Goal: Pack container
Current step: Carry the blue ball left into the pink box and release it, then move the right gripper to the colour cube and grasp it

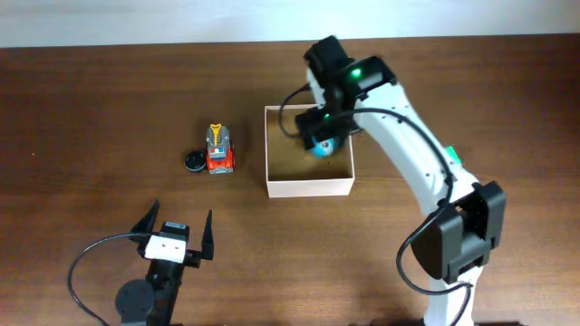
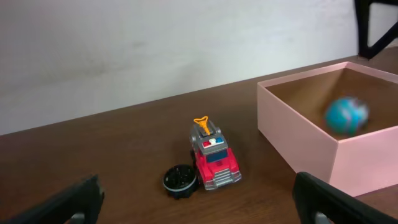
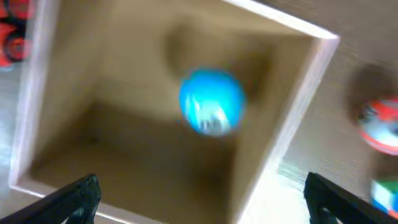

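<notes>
The container (image 1: 308, 187) is a square open box with white walls and tan inside, at the table's middle. My right gripper (image 1: 319, 136) hangs over it, open and empty. A blue ball (image 3: 211, 102) is blurred inside the box, below the jaws; it also shows in the left wrist view (image 2: 346, 116) and the overhead view (image 1: 321, 149). A red toy truck (image 1: 218, 149) and a black round disc (image 1: 195, 161) lie left of the box. My left gripper (image 1: 177, 233) is open and empty near the front edge, facing the truck (image 2: 212, 157) and disc (image 2: 180, 180).
In the right wrist view, a red and white round toy (image 3: 379, 124) and a small green and blue thing (image 3: 385, 193) lie on the table beyond the box's right wall. The box wall (image 2: 311, 149) stands to the right of the left gripper.
</notes>
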{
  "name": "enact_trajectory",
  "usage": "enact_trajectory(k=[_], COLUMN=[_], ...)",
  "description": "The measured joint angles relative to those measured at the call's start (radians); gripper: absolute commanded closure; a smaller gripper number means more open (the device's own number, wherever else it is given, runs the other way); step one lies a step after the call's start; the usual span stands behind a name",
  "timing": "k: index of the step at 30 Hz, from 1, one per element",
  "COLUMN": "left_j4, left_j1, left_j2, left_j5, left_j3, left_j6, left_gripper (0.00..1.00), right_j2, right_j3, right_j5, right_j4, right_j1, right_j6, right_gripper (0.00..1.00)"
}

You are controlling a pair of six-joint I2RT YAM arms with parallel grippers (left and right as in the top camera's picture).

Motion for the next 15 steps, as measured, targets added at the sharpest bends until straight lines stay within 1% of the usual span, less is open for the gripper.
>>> enact_trajectory(k=[5,10,12,15], left_j4=[0.0,0.0,0.0,0.0], left_j1=[0.0,0.0,0.0,0.0], left_j2=[0.0,0.0,0.0,0.0], left_j5=[0.0,0.0,0.0,0.0], left_j3=[0.0,0.0,0.0,0.0], left_j6=[0.0,0.0,0.0,0.0], left_gripper=[0.01,0.01,0.01,0.01], right_j2=[-0.01,-0.034,-0.035,-0.035], right_j3=[0.079,0.095,0.095,0.089], right_j5=[0.043,0.067,0.066,0.031], right_j4=[-0.118,-0.259,-0.299,-0.354], right_j1=[-0.143,-0.37,-0.443,-0.532], right_j6=[0.03,0.028,0.0,-0.098], right_gripper=[0.01,0.01,0.01,0.01])
